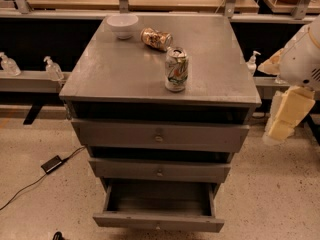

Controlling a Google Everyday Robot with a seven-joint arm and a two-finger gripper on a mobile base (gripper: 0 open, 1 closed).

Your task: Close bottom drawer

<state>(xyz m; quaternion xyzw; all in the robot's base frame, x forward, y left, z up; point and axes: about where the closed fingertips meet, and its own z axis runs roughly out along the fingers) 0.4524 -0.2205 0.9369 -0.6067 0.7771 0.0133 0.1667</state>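
at the foot of a grey cabinet [125,71], the bottom drawer [159,222] stands pulled well out toward the camera, its inside open to view. it is the lowest and narrowest of three grey drawers. a small round knob [158,227] sits at the middle of its front, close to the lower edge of the view. just above it, the middle drawer [160,171] juts out a little, with a dark gap over its front. the top drawer [159,136], the widest, also juts out a little beneath the cabinet's flat top.

on that top, a drink can [176,69] stands upright, right of centre. farther back a second can [156,38] lies on its side, and a white bowl [122,25] sits near the back left corner, apart from both cans.

the gripper [287,116], cream coloured, hangs at the far right of the view beside the cabinet, about level with the top drawer and well apart from every drawer. it is open. the white arm [305,59] rises above it.

on the speckled floor [280,194] to the left lies a small black power brick [51,164] with a cable. clear pump bottles [52,68] stand on a low ledge behind, left of the cabinet.
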